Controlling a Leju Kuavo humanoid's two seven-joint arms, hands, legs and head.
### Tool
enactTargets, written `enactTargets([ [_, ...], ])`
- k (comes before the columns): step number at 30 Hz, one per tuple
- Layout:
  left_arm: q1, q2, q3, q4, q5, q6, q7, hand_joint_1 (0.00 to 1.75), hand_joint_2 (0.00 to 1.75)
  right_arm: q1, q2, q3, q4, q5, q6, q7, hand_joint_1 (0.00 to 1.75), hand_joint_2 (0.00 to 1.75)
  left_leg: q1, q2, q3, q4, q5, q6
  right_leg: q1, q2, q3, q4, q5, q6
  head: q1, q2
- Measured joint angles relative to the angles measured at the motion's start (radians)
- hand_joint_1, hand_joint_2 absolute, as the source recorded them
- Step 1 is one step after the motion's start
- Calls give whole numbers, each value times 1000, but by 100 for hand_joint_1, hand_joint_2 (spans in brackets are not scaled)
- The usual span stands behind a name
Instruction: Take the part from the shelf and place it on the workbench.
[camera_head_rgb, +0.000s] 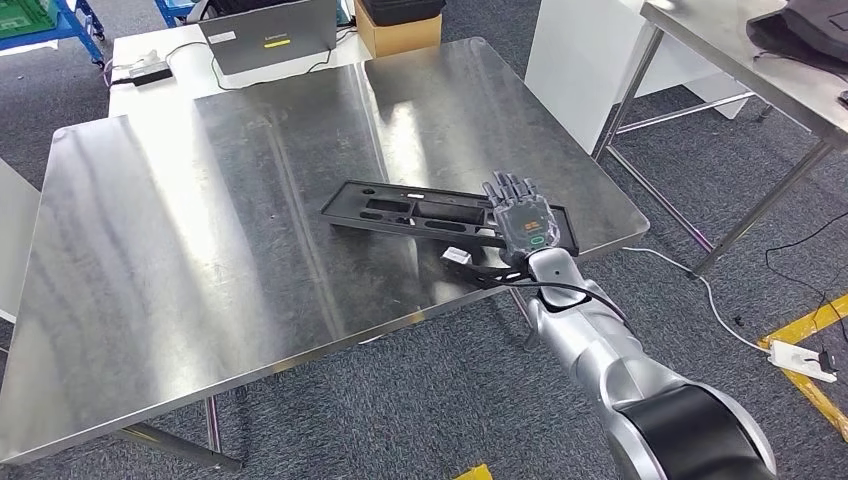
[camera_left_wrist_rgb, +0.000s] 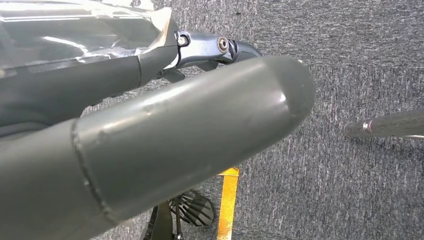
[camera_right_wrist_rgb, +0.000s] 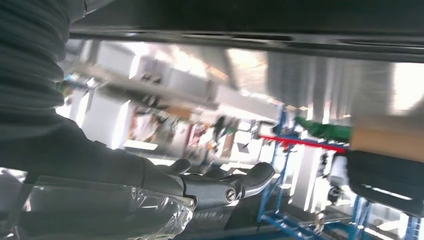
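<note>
Steel workbench (camera_head_rgb: 250, 250): a bare, reflective sheet-metal top was seen from the head view, broad and flat, which would suit a long part being laid down whole.
Part (camera_head_rgb: 410, 212): a long black plastic tray-like piece with cut-out recesses was lying flat on the workbench near its right front corner, its far end pointing inward across the top and its near end close to the edge.
Right hand (camera_head_rgb: 520, 215): it was stretched over the near end of the part, back upward, fingers extended across the piece. The hand was open and the part was no longer being grasped; the right wrist view was blurred and showed only dark fingers (camera_right_wrist_rgb: 220, 182) under a dark edge.
Reason for the hold: an end grasp was judged to have been used so that most of the part's length could be rested on the metal first.
Left hand (camera_left_wrist_rgb: 150, 140): it was seen hanging by the body over grey carpet, thumb large in the left wrist view; nothing was seen in it, but its fingers were too hidden for its state to be told.
Stage: the part was judged to be already set down, with only withdrawal of the right hand remaining.
Risk: the near end sat close to the table edge, so a dragged withdrawal could tip it off.
</note>
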Motion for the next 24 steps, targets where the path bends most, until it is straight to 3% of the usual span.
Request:
enactTargets([
  [8, 0, 0, 2, 0, -10, -11, -1, 0, 0, 19, 89, -113, -19, -135, 38, -214, 0, 175, 1, 0, 1, 0, 0, 0, 1, 0, 0, 0, 0, 0, 0, 0],
  [16, 0, 0, 3, 0, -12, -11, -1, 0, 0, 27, 126, -152, -34, -158, 48, -245, 0, 175, -1, 0, 1, 0, 0, 0, 0, 0, 1, 0, 0, 0, 0, 0],
  [24, 0, 0, 12, 0, -7, -7, 1, 0, 0, 29, 172, -168, -46, -268, 139, -352, 0, 175, -1, 0, 2, 0, 0, 0, 0, 0, 1, 0, 0, 0, 0, 0],
])
